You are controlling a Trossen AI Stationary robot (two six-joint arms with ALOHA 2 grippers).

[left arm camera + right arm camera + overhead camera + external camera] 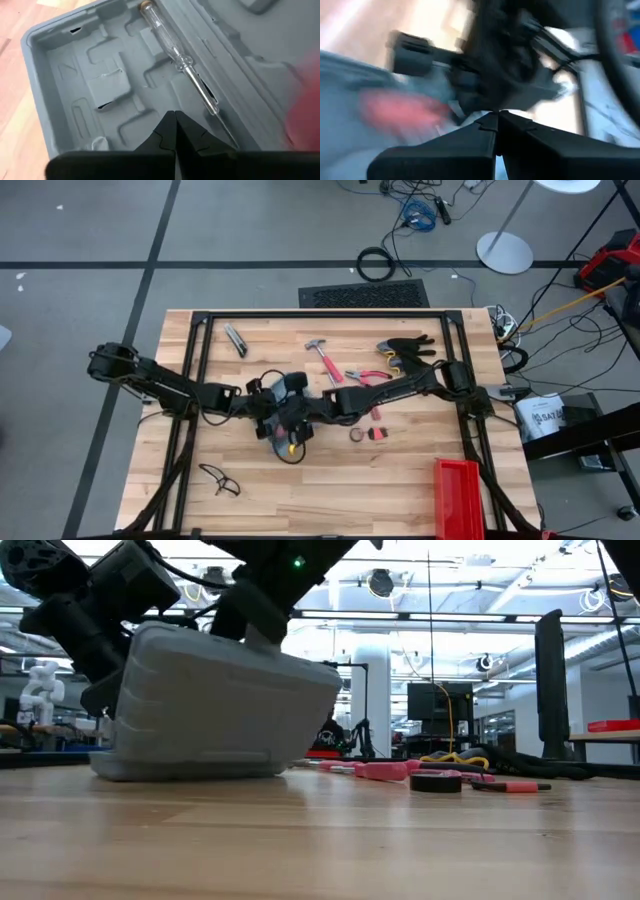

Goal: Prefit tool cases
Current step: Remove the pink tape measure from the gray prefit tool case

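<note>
Both grippers, left (pixel 175 131) and right (pixel 496 122), fingers closed, meet over the tool case (pixel 215 705) mid-table. Only left wrist view shows its grey tray holding a clear-handled screwdriver (pixel 180 60); low view shows the case tilted.

Robotics lab: wooden workbench (pixel 400 480), floor cables (pixel 420 215), monitors (pixel 440 700) behind.

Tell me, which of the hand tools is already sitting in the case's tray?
The clear-handled screwdriver lying in the grey case. The hammer and pliers lie out on the table.
</note>
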